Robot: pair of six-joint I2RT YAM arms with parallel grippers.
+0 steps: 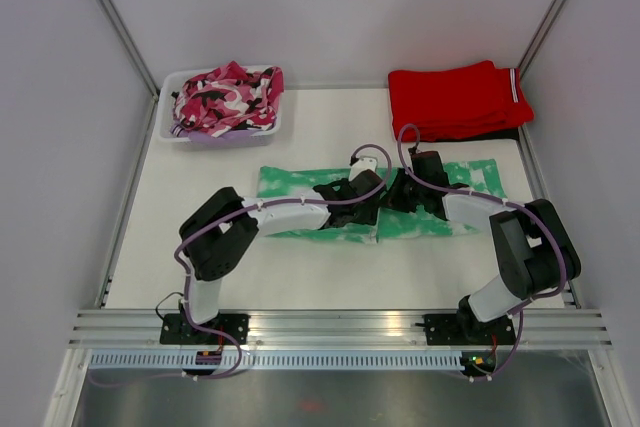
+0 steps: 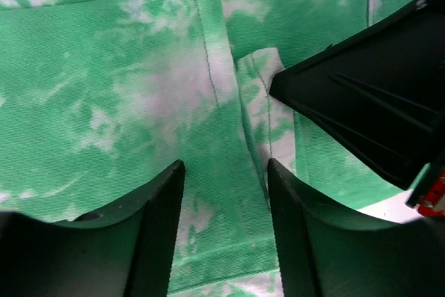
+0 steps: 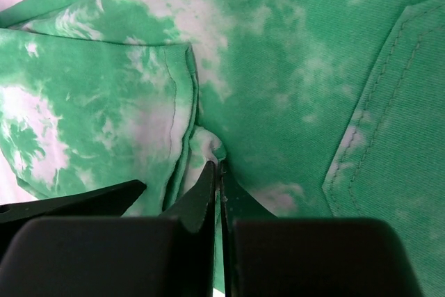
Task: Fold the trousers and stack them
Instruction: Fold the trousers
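Starting the fold: right fingers pinch trousers mid-seam, left fingers open at 9 o'clock; next, left must close

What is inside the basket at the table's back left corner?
A crumpled pink, black and white camouflage garment fills the basket, heaping above its rim. Anything beneath the garment, and the basket's floor, is covered and cannot be seen.

green trousers 1 | red trousers 1 | camo garment 1 | basket 1
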